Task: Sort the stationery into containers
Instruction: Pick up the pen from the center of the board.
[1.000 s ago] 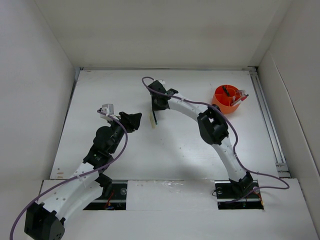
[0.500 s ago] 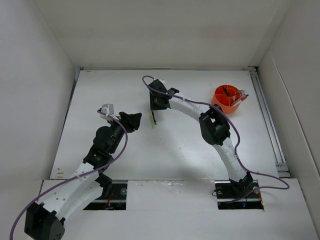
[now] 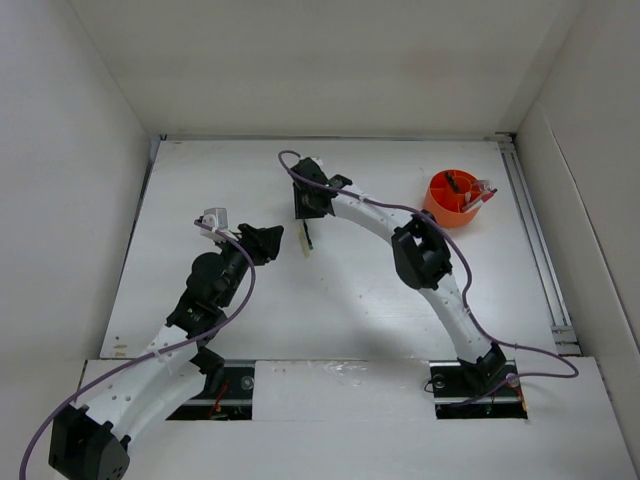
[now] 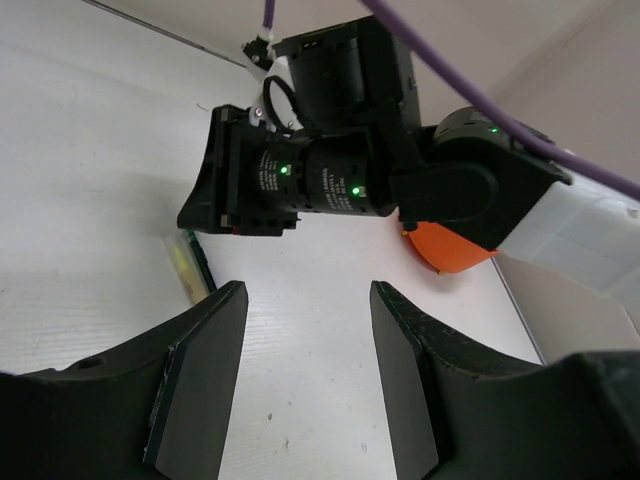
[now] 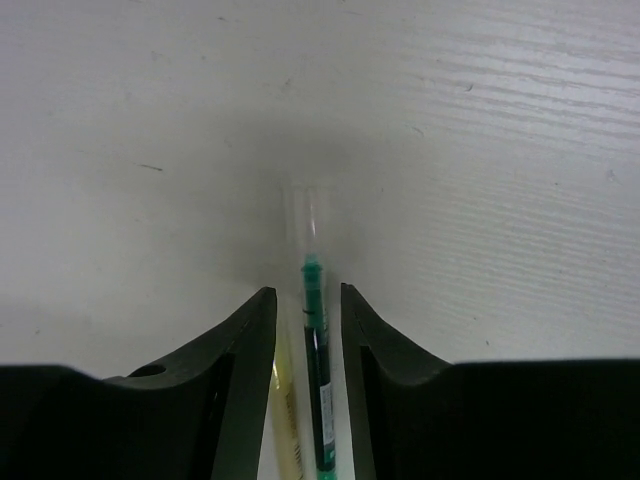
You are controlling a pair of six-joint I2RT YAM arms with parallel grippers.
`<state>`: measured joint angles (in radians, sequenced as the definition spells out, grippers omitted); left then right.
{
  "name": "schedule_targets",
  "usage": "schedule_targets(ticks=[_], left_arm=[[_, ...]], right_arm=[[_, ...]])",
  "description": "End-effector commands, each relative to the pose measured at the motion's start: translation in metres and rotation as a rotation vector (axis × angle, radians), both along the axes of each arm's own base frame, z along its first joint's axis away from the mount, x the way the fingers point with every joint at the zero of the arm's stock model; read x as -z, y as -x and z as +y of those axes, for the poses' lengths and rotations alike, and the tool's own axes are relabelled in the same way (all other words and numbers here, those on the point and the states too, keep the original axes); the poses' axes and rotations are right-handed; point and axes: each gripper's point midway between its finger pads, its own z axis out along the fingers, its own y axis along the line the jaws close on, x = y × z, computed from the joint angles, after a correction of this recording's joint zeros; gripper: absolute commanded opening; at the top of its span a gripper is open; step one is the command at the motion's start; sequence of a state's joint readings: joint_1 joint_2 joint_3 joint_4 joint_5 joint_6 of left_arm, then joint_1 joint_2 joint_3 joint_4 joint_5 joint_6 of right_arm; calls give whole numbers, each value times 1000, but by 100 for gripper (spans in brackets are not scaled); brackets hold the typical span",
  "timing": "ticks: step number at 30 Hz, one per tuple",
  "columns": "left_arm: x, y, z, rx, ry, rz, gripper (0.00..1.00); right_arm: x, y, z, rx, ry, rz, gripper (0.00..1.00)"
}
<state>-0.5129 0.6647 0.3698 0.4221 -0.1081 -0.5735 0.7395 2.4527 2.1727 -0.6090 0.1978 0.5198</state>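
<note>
Mid-table, toward the far side: right gripper (image 5: 308, 296) is nose-down over a slim green pen (image 5: 316, 380) with a clear, tube-like cap. A pale yellow stick (image 5: 287, 425) lies just beside it on the left. Both sit between the matte black fingers (image 5: 240, 380), which curve inward. The gap is narrow, with a sliver of table showing on each side near the tips. Can't tell if it's actually pinching lower down.

The table (image 3: 350, 300) is white with a fine linear grain and a few scuffs.

Left gripper (image 4: 307, 300) is just left of that spot and slightly nearer, aimed at the right wrist. Its jaws are apart with nothing between them. The fingers are flat, wedge-shaped and dull black.

The orange organiser (image 3: 440, 210) is far right, well apart from both grippers. It is round, glossy plastic with inner dividers. A dark item (image 3: 456, 183) stands inside, and a pink-red piece (image 3: 483, 190) pokes over the right rim.
</note>
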Motion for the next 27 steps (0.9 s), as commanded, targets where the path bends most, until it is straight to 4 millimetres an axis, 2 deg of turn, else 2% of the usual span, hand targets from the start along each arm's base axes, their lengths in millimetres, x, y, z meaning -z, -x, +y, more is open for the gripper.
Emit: schedule_targets(ticks=[1,4,6,7,11,14,16,19,20,21,23,24,26,27], left_arm=[[-15,0,0,3,21,-49,48],[-15,0,0,3,21,-49,48],[-15,0,0,3,21,-49,48],[-15,0,0,3,21,-49,48],[-15,0,0,3,21,-49,48],[-15,0,0,3,21,-49,48],[-15,0,0,3,21,-49,48],[-15,0,0,3,21,-49,48],[-15,0,0,3,21,-49,48],[-15,0,0,3,21,-49,48],[-15,0,0,3,21,-49,48],[-17,0,0,3,25,-57,48],[-17,0,0,3,25,-57,48],[-15,0,0,3,21,-49,48]], right_arm=[[5,0,4,-8,18,7,38],[11,1,4,-8,25,15,38],[11,-2,1,5,38,4,35],[17,0,-4,13,57,8,33],[12,0,-16,45,87,-19,20],[14,0,-32,74,122,-19,3],[12,0,-39,91,116,-15,0],[-14,-3,-47,111,56,-45,0],[-16,-5,-53,116,28,-54,0],[-48,-8,-54,123,-34,-93,0],[-74,-15,-67,149,-92,-123,0],[-102,-15,-75,169,-140,-167,0],[-129,-19,-92,204,-185,-214,0],[-136,-26,-111,250,-206,-229,0]])
